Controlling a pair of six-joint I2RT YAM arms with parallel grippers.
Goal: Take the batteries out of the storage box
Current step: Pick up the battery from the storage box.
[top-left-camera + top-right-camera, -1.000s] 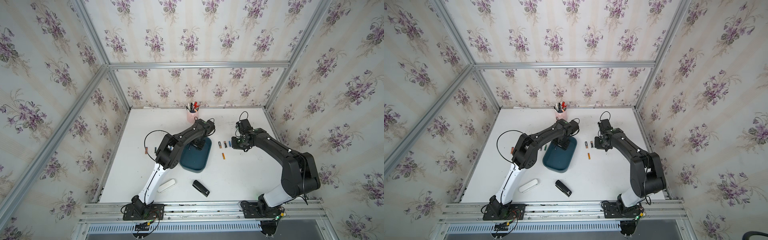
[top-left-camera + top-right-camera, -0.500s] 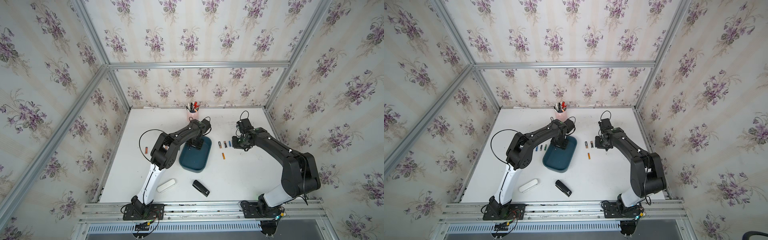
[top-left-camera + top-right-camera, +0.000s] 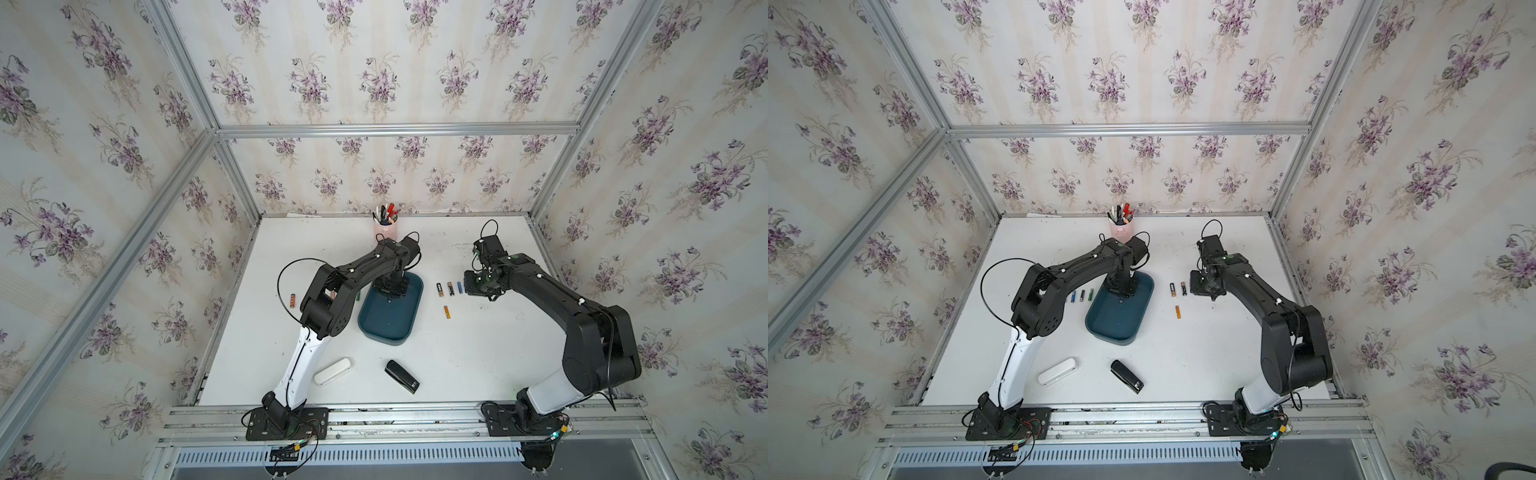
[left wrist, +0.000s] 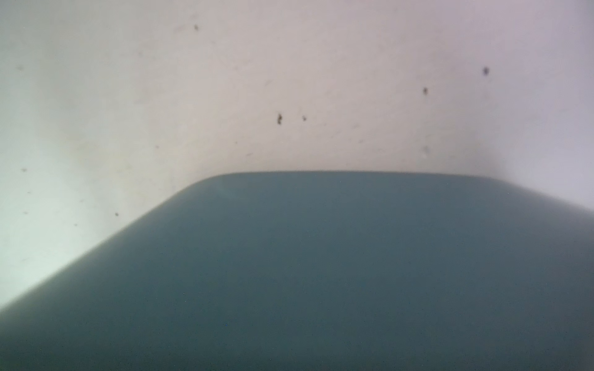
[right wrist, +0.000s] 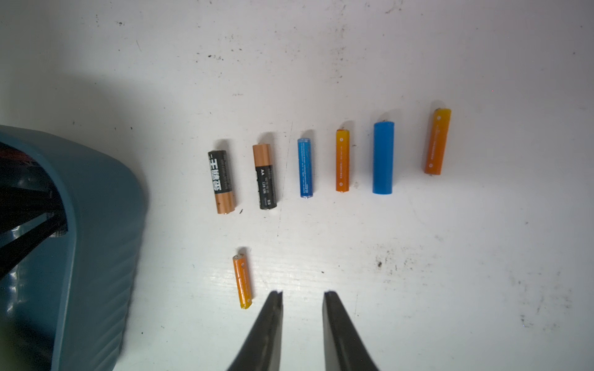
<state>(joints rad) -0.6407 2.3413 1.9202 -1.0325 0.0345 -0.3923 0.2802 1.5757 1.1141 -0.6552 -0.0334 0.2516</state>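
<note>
While my left arm [image 3: 357,270] is bent down over the far end of the blue box [image 3: 384,338], my left fingers [image 3: 390,291] are low inside it. I cannot tell if they are released or grasping something, because the left wrist view shows only the box wall and the white surface [image 4: 289,80] behind it.

My right fingers [image 5: 273,321] hang above the surface on the right of the box. They are a little apart from each other, with nothing between them.

On the surface in front of them six batteries lie in a row, side by side and not touching:
- a black-and-copper battery [image 5: 221,181], nearest the box
- a second black-and-copper battery [image 5: 265,176]
- a thin blue battery [image 5: 305,167]
- an orange battery [image 5: 342,160]
- a thick blue battery [image 5: 383,158]
- a second orange battery [image 5: 437,142]

A small orange battery [image 5: 242,281] lies alone, just beside my right fingers, between them and the box. In a top view, more batteries [image 3: 1082,295] lie on the surface at the left side of the box, partly hidden by my left arm. A pen cup [image 3: 385,227] stands behind the box, near the back wall.
</note>
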